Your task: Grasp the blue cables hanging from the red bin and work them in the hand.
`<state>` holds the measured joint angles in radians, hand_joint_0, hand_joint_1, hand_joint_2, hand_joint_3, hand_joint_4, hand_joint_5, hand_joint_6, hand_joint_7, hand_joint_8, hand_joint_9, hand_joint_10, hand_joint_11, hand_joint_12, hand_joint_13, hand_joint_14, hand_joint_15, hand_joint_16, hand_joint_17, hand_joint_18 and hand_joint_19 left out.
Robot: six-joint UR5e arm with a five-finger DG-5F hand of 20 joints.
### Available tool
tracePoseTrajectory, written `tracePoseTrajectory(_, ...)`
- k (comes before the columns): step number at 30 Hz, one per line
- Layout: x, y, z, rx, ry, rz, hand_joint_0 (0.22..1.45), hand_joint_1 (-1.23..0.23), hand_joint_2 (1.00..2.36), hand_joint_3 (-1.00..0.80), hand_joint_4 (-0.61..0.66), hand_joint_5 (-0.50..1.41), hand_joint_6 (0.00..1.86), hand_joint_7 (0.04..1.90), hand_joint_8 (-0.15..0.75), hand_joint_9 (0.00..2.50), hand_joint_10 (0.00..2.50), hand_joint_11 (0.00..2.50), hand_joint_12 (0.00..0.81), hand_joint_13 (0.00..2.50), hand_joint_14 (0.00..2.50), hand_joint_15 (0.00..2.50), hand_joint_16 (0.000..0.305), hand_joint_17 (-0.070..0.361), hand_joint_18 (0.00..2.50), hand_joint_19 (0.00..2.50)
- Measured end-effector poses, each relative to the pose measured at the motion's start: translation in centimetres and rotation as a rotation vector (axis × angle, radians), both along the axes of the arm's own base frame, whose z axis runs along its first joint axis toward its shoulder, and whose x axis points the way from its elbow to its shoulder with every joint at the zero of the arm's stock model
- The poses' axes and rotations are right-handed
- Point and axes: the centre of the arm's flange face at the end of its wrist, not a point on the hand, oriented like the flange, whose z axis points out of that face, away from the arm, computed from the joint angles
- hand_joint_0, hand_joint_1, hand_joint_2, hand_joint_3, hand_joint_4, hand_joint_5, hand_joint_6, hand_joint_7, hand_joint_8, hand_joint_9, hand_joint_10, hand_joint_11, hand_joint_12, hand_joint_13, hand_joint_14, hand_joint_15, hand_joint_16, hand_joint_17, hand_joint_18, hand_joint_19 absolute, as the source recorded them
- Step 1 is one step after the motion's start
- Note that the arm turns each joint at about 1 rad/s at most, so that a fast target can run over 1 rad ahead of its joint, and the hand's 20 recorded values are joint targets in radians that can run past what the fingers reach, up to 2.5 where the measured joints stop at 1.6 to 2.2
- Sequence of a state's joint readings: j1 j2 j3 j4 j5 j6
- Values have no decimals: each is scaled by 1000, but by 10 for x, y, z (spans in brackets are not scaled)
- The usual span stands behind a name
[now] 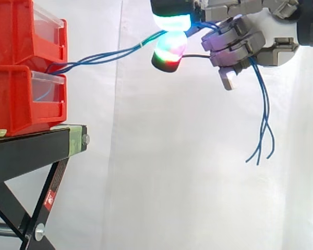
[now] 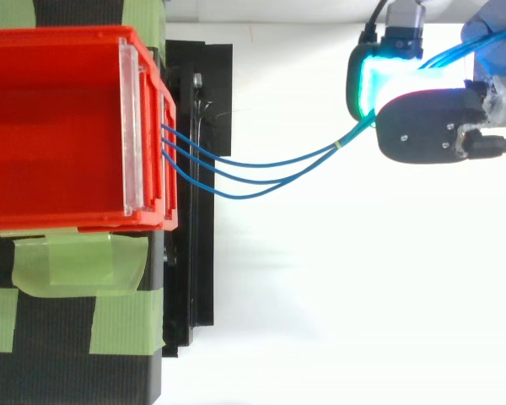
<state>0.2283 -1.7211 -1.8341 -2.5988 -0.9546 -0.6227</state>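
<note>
Three blue cables (image 2: 261,169) are pinched between the glowing pads (image 1: 170,51) of the hand (image 1: 240,41), whose fingers curl round them. Their loose ends dangle below the palm. From the pinch the strands run left and slightly down, sagging, to the front of the red bin (image 1: 15,104) on the black stand (image 1: 36,143). Working them likely means pulling along that bin-to-hand line.

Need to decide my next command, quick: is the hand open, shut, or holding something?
Hand: shut on the blue cables, pinched between its fingers; the cables' loose ends hang below it.
</note>
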Motion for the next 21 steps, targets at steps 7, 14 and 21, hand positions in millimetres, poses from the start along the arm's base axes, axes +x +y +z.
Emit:
tracePoseTrajectory(7, -7, -2, -7, -18, 72, -2, 979, -564, 1006, 315, 162, 269, 642, 1252, 339, 1625, 2500, 2500, 472, 1764, 2500, 1468, 189, 141, 2500, 540)
tracePoseTrajectory(14, -15, -3, -14, -38, 154, -2, 979, -563, 1005, 317, 168, 266, 643, 1254, 341, 1622, 2500, 2500, 472, 1763, 2500, 1468, 191, 143, 2500, 524)
tracePoseTrajectory(21, -18, -4, -16, -45, 185, -2, 979, -564, 1005, 316, 163, 264, 643, 1253, 346, 1621, 2500, 2500, 471, 1762, 2500, 1469, 190, 143, 2500, 526)
